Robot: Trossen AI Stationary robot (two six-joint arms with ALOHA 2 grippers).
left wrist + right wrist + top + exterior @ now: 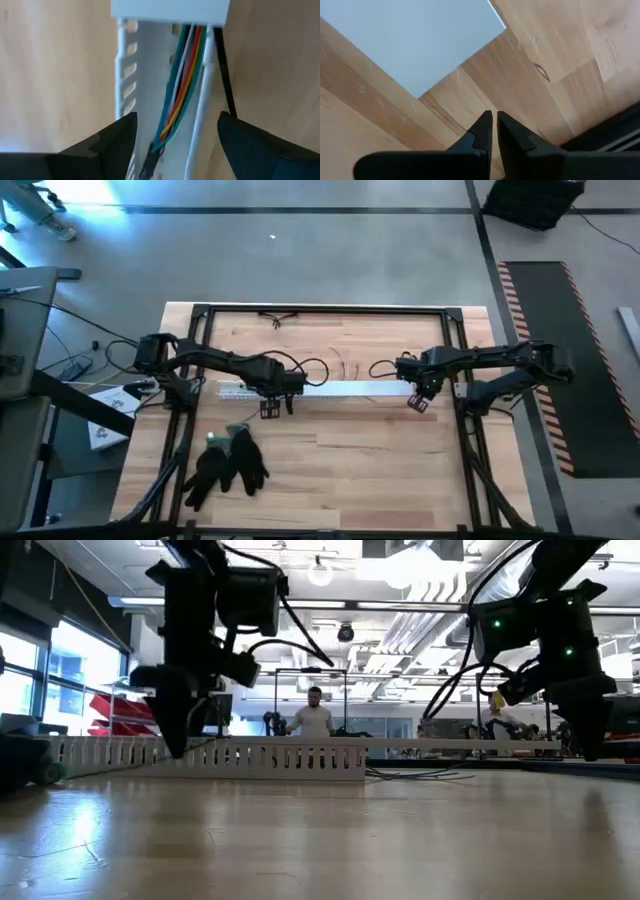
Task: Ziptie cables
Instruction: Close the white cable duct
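A long white slotted channel [320, 390] lies across the table's middle. Part of it is covered by a flat lid [170, 11]. The cables [182, 75], thin blue, white, red, orange and green wires, run inside its open part. Some thin wires [420, 775] lie on the table behind it. A black strip [223, 70] runs along the channel's outer wall to one fingertip; whether they touch I cannot tell. My left gripper [175, 122] is open, with one finger on either side of the channel [127, 75]. My right gripper [494, 122] is shut on nothing, above bare wood by the channel's right end [420, 40].
A pair of black gloves [230, 465] lies near the table's front left. A black frame [325, 310] borders the tabletop. A person [315, 718] stands in the room far behind. Bare wood stretches along the near side [380, 470].
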